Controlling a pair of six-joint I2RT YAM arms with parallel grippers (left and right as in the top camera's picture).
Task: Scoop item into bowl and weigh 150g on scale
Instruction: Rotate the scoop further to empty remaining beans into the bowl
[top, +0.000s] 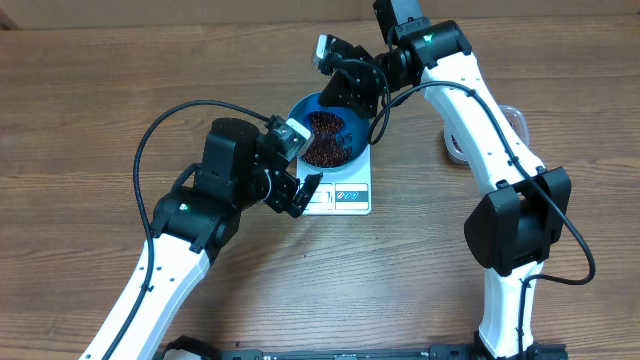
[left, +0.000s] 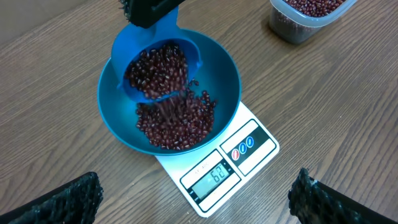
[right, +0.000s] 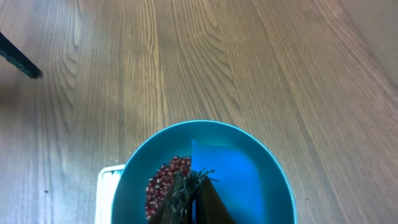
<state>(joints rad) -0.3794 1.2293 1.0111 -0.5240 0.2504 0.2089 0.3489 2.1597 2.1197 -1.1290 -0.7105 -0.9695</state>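
Right gripper (top: 338, 98) is clamped shut on the handle of a small blue scoop (left: 163, 28). The scoop is held tilted over the bowl (left: 217, 74), its lip down inside the rim, and it is loaded with beans (left: 177, 121). A thin stream of beans is seen falling from the lip onto the heap already lying in the bowl bottom. In the right wrist view only part of the heap is shown; the rest is hidden by the fingers and the scoop.

The bowl is seated on the scale (left: 249, 146), over its far part, with the display strip left uncovered at the near edge. The display (left: 214, 177) is lit; 62 is read, as far as the digits can be made out.

Left gripper (top: 300, 195) is spread fully open and nothing is held. It is parked just beside the scale's front-left corner, no contact seen, with its camera pointed at bowl and display.

A clear tub (left: 305, 18) with more beans is placed on the table (top: 100, 100), well apart from the scale, partly hidden behind the right arm in the overhead view.
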